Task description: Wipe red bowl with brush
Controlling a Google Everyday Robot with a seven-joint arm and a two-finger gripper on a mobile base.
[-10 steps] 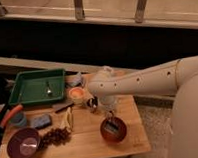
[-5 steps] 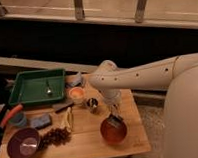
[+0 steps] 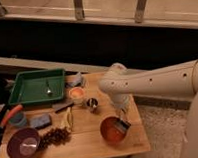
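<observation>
Near right corner of tabletop (image 3: 86,143): red bowl (image 3: 110,133), round, glossy, coppery inside. It sits where it did half a second ago.

Tool (image 3: 121,118) hangs over the red bowl's right rim, clamped on the brush (image 3: 124,125). The brush's pale grey rectangular head is at the inner right wall, tilted. Half a second ago tool and brush were nearer the middle of the red bowl; both have slid right.

Arm (image 3: 153,83): smooth white shell with a row of small dark holes. Its elbow has also shifted right and now stands above the tabletop's right edge.

Near left corner: purple bowl (image 3: 23,145), dull, larger, with a pale glint inside. Just right of it is a dark, lumpy cluster (image 3: 55,137); I cannot identify it. Unmoved.

Left edge, further back: orange-handled implement (image 3: 9,115), long, tilted.

Middle: small shiny metal cup (image 3: 92,103). Behind and left of it is a pale-orange cup (image 3: 77,96).

Far left corner: green tray (image 3: 22,77), rectangular, raised rim, with a small thin utensil (image 3: 49,87) lying in it. Nothing here has changed.

Tabletop is pale wood, with plank lines running left to right.
</observation>
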